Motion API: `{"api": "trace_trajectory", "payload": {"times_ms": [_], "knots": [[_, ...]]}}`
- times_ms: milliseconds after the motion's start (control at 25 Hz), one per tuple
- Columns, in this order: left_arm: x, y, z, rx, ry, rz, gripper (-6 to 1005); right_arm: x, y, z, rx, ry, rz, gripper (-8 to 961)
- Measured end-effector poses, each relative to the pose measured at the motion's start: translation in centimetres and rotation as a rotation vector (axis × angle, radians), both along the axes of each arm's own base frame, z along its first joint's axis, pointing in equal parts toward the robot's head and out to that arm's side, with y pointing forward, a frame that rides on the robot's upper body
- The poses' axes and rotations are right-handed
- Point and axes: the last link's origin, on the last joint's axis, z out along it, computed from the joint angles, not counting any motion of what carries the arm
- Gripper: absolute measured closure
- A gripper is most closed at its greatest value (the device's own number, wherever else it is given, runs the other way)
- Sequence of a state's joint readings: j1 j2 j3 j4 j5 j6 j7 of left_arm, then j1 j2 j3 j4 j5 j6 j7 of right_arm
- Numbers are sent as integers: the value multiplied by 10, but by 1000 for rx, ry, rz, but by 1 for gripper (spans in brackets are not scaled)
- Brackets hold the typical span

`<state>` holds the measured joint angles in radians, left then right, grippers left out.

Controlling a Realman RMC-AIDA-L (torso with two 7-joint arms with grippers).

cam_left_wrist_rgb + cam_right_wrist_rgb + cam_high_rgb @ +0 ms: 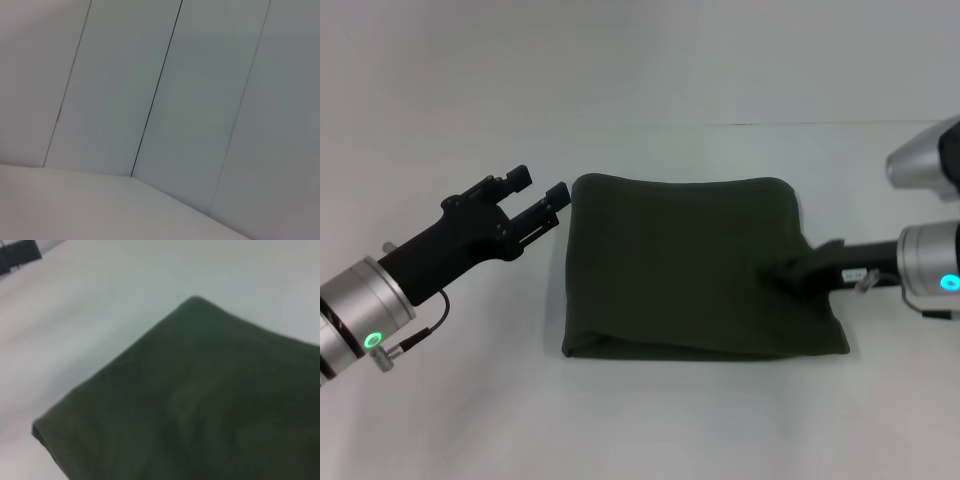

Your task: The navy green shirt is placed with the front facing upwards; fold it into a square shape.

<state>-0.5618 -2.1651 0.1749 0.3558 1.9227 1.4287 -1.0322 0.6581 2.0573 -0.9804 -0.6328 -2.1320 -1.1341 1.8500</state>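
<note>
The navy green shirt [685,265] lies folded as a plain dark-green, roughly square block in the middle of the white table. It also fills much of the right wrist view [210,405]. My left gripper [542,195] is open and empty, held just off the block's far left corner and apart from it. My right gripper [786,272] reaches in from the right, and its tip moves over the block's right edge, shut but not holding the cloth. The lettering and neck label are hidden.
The white table [650,420] spreads all around the block. A pale panelled wall [165,100] fills the left wrist view. The left gripper shows far off in the right wrist view [17,255].
</note>
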Motion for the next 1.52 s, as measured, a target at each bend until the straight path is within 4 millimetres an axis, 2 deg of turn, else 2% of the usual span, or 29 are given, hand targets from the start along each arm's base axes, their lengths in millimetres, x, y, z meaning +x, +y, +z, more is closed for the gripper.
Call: {"api": "trace_trajectory", "payload": {"times_ms": [200, 400, 680, 1040, 1120, 1360, 1520], "knots": [[4, 5, 3, 17, -9, -3, 323, -10, 7, 24, 71, 76, 13, 952], [6, 12, 4, 26, -6, 5, 323, -9, 10, 48, 133, 169, -20, 952], [6, 14, 4, 23, -1, 11, 324, -5, -1, 69, 124, 272, -32, 745], [8, 15, 4, 23, -3, 8, 322, 8, -15, 79, 160, 327, -27, 552], [8, 16, 4, 21, -7, 10, 321, 11, -17, 79, 164, 319, -18, 304], [8, 11, 9, 5, -34, -6, 320, 15, -23, 75, 195, 331, 15, 85], [9, -5, 23, -22, -107, -58, 319, 13, -32, 75, 263, 409, 85, 44]]}}
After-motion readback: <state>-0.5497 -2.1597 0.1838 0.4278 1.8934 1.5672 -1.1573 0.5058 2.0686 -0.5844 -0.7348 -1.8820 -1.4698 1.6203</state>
